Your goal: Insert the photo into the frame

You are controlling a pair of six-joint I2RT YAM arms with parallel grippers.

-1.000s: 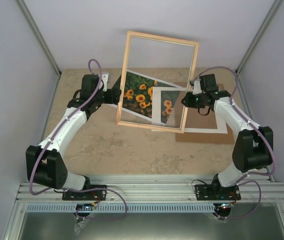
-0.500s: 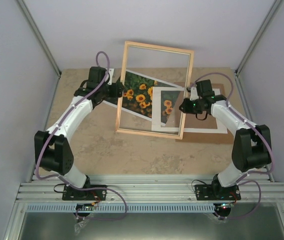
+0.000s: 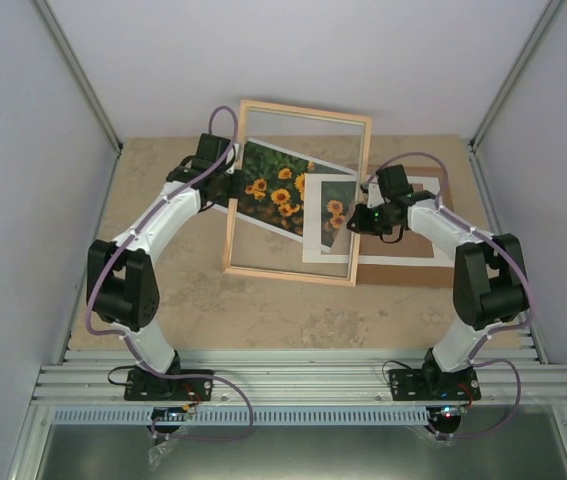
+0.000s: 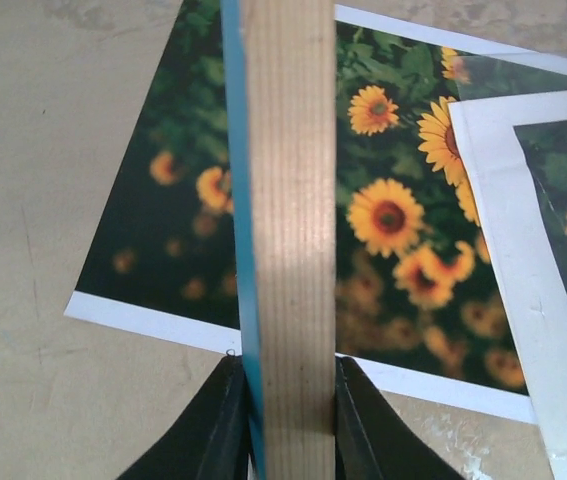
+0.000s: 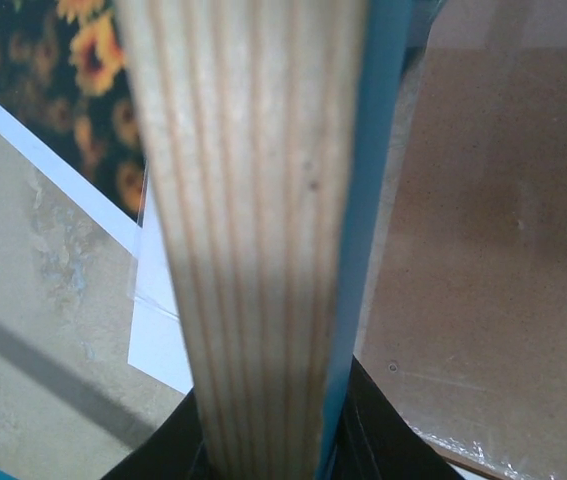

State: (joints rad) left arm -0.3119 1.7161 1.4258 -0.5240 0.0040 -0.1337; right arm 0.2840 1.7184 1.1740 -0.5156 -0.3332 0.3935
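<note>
Left pincer (image 3: 229, 187) pinches the frame (image 3: 288, 275) on its 9 o'clock rail; in the left wrist view both fingers press the wood side, blue face on one side. Right pincer (image 3: 361, 216) is clamped the same way on the 3 o'clock rail. I hold the frame tilted, wood back toward the top camera and its 12 o'clock rail toward the far wall, over the photo (image 3: 273, 195). The photo lies skewed on the table (image 3: 183, 300), its 3 o'clock corner tucked under the white mat (image 3: 398, 258).

Risks, my judgement:
- Frame comes down on photo and mat, trapping both underneath.
- A rail creases the skewed print.
- Narrow edge grips let the frame pivot or slip if the arms move unevenly.

Versus one second ago: the frame sits lower and flatter and has shifted toward 9 o'clock. Both arms reach lower.
</note>
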